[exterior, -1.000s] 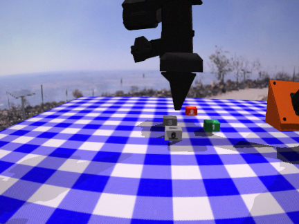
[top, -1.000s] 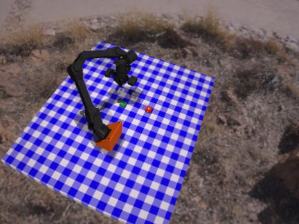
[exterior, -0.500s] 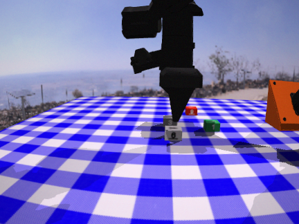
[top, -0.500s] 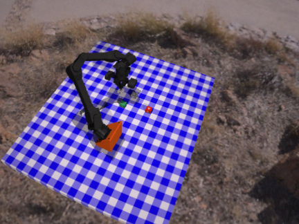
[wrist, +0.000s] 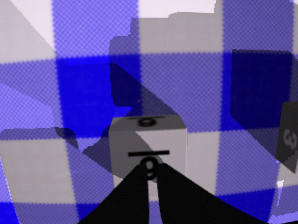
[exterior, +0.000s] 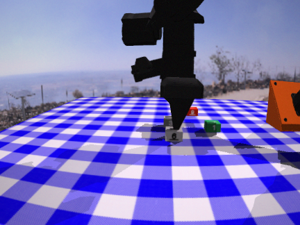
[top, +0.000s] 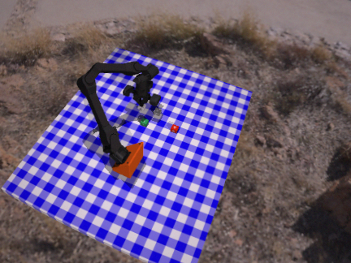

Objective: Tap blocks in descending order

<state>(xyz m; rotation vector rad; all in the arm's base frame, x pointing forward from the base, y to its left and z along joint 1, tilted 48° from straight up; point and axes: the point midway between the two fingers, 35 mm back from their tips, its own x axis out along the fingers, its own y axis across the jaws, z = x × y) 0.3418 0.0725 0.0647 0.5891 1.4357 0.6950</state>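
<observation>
My gripper [top: 141, 104] [exterior: 177, 128] [wrist: 151, 173] is shut and empty, pointing down with its tips just above or at the white block. The white block [exterior: 173, 135] [wrist: 172, 141] shows an underlined 6; in the wrist view the tips cover part of its face. Whether they touch it I cannot tell. The grey block [top: 158, 114] [exterior: 168, 121] [wrist: 288, 137] shows a 3, at the wrist view's right edge. The green block [top: 144, 122] [exterior: 212, 126] shows a 1. The red block [top: 175, 128] [exterior: 193, 111] stands farther off; its digit is too small to read surely.
The orange base mount [top: 131, 163] [exterior: 286, 107] carries the arm. The blocks stand on a blue and white checked cloth [top: 179, 195] [exterior: 156, 205]. The arm's shadow falls around the white and grey blocks. The grey block is the nearest neighbour of the white one in the wrist view.
</observation>
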